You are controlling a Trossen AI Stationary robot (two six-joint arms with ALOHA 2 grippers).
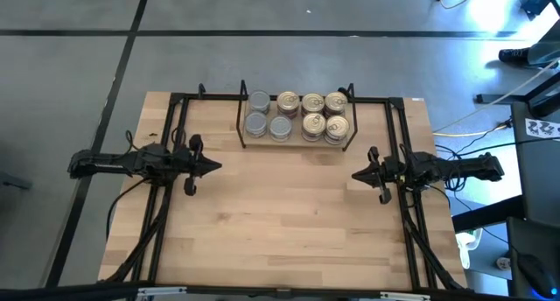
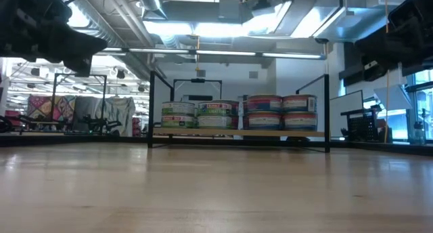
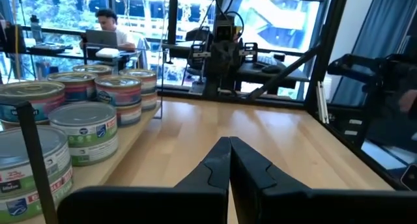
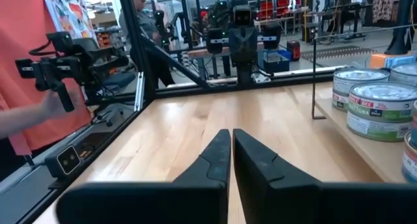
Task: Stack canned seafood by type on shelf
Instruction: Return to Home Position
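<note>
The shelf (image 1: 241,131), a low black wire rack with a light board (image 2: 237,133), stands at the table's far middle. The canned seafood (image 1: 297,114) sits on it in short stacks: silver-grey tops (image 1: 256,122) on the left, gold pull-ring lids (image 1: 313,123) on the right. The tins also show in the low view (image 2: 237,114) and in both wrist views (image 3: 85,129) (image 4: 378,107). My left gripper (image 1: 214,167) (image 3: 229,140) hovers shut at the table's left, pointing level toward the right. My right gripper (image 1: 354,174) (image 4: 232,133) hovers shut at the right, pointing left. Neither touches anything.
Black frame rails (image 1: 166,161) (image 1: 407,205) run along the table's left and right sides. Bare wooden tabletop (image 1: 280,213) lies between the grippers and the near edge. Beyond the table a person in orange (image 4: 26,68) holds a black device (image 4: 65,68), and another person sits at a laptop (image 3: 104,19).
</note>
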